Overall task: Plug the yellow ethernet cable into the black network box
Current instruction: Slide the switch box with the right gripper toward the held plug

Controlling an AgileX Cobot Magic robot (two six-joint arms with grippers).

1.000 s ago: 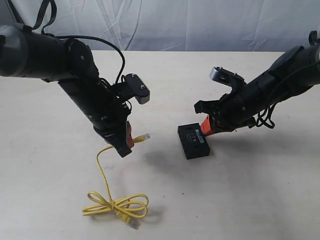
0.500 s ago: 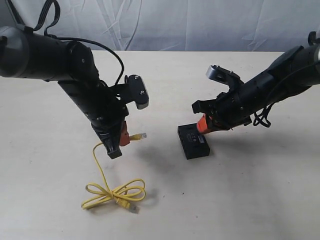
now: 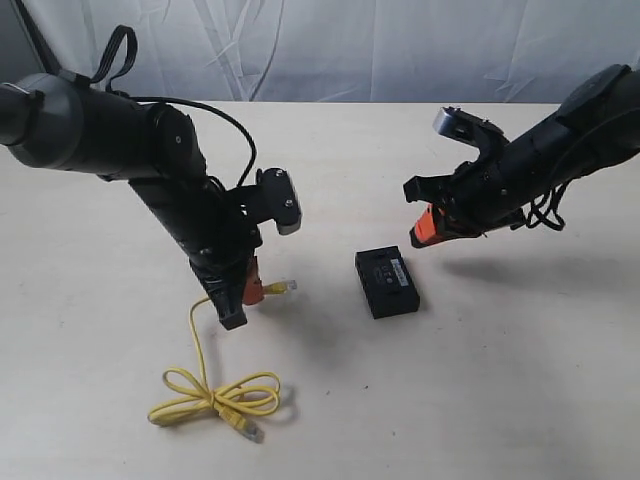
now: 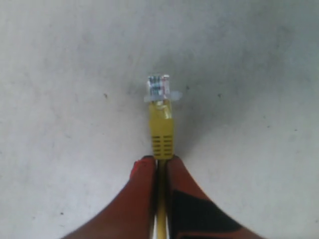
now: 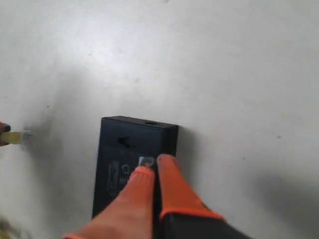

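Both closed: left gripper clamps yellow ethernet cable; right gripper tips together, empty.

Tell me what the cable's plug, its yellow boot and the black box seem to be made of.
The plug looks like clear hard plastic, glossy and see-through. The boot seems moulded yellow plastic or rubber, matte, with ribbed slots. The black network box appears to be matte black plastic, with crisp moulded edges.

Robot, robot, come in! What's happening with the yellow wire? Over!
Left tool shut on yellow cable, plug sticking out. Right tool shut, empty, raised near black box. Not plugged in yet; nothing between plug and box.
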